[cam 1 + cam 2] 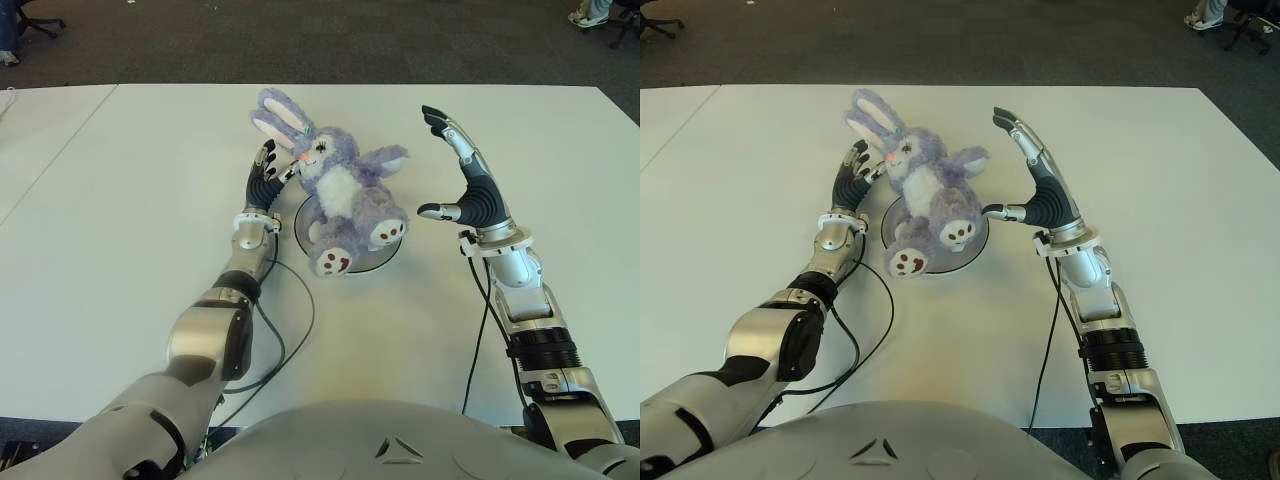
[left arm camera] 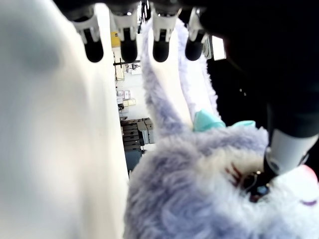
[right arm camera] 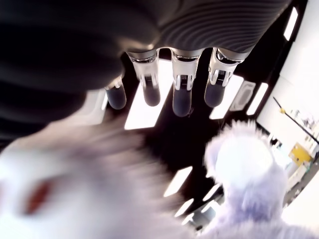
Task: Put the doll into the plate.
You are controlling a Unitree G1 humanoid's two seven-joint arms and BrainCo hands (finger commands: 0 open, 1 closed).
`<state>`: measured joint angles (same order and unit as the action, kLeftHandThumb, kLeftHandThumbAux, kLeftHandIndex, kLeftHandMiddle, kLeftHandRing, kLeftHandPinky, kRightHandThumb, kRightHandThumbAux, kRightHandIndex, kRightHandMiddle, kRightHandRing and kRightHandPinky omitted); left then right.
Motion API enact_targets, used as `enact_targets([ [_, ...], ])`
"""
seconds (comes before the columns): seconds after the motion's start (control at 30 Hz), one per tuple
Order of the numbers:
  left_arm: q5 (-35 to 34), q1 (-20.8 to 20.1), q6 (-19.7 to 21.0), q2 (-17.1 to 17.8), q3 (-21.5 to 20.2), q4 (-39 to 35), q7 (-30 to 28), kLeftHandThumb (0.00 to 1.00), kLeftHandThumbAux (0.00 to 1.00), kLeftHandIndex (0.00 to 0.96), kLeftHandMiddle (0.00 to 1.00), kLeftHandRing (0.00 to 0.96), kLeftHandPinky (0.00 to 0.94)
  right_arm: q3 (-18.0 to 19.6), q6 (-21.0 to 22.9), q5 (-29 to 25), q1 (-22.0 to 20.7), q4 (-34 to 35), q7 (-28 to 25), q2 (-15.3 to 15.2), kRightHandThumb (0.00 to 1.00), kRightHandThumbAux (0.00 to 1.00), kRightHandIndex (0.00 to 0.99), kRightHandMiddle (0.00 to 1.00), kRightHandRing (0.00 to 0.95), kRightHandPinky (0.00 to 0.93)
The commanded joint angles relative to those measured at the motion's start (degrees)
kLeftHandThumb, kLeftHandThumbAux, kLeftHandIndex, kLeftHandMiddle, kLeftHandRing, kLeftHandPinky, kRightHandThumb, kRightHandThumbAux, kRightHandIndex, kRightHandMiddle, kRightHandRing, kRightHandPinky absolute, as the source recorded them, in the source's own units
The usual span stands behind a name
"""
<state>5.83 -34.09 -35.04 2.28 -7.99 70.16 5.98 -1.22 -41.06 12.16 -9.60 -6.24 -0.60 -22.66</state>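
Note:
A purple and white plush bunny doll point(image 1: 335, 185) sits leaning on a round grey plate point(image 1: 386, 257) near the middle of the white table point(image 1: 130, 200), its feet over the plate's near rim. My left hand point(image 1: 275, 165) stands upright on the doll's left side by its head. Its fingers are straight, and in the left wrist view the thumb point(image 2: 284, 149) touches the doll's face point(image 2: 209, 199) beside the eye. My right hand point(image 1: 436, 165) is raised to the right of the doll, fingers spread, clear of the fur and holding nothing.
A second white table point(image 1: 40, 130) adjoins on the left. Black cables point(image 1: 290, 330) trail from my arms across the near tabletop. Dark carpet lies beyond the far edge, with chair legs point(image 1: 35, 25) at the far left and a person's shoes point(image 1: 590, 12) at the far right.

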Motion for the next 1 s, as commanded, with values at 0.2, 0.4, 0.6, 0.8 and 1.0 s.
enact_targets([
  [0.2, 1.47, 13.09, 5.34, -1.03, 0.57, 7.74, 0.85, 0.023, 0.579, 0.0, 0.054, 0.051, 0.055, 3.58, -0.08, -2.93, -2.06, 0.13, -0.9, -0.75, 0.034, 0.368, 0.0, 0.0, 0.0, 0.0],
  [0.4, 1.47, 13.01, 5.58, -1.04, 0.51, 7.82, 0.95, 0.026, 0.577, 0.0, 0.053, 0.049, 0.054, 4.15, -0.45, -5.7, -1.23, 1.9, -1.71, -0.18, 0.06, 0.373, 0.0, 0.0, 0.0, 0.0],
  [0.6, 1.54, 13.09, 4.51, -1.08, 0.48, 7.77, 1.43, 0.028, 0.565, 0.0, 0.056, 0.052, 0.061, 2.86, 4.97, -12.42, 0.75, 7.81, -6.42, -0.65, 0.105, 0.39, 0.0, 0.003, 0.0, 0.0],
  [0.8, 1.62, 12.88, 5.62, -1.23, 0.73, 7.77, 1.5, 0.027, 0.56, 0.0, 0.056, 0.053, 0.06, 2.77, 12.01, -22.82, 1.15, 11.3, -11.67, -0.21, 0.179, 0.423, 0.01, 0.017, 0.0, 0.011],
  [1.0, 1.44, 12.84, 6.12, -1.25, 0.53, 7.83, 1.63, 0.015, 0.555, 0.0, 0.057, 0.054, 0.065, 4.46, 12.36, -24.47, 1.42, 12.17, -12.69, 0.2, 0.225, 0.469, 0.034, 0.03, 0.001, 0.015],
])
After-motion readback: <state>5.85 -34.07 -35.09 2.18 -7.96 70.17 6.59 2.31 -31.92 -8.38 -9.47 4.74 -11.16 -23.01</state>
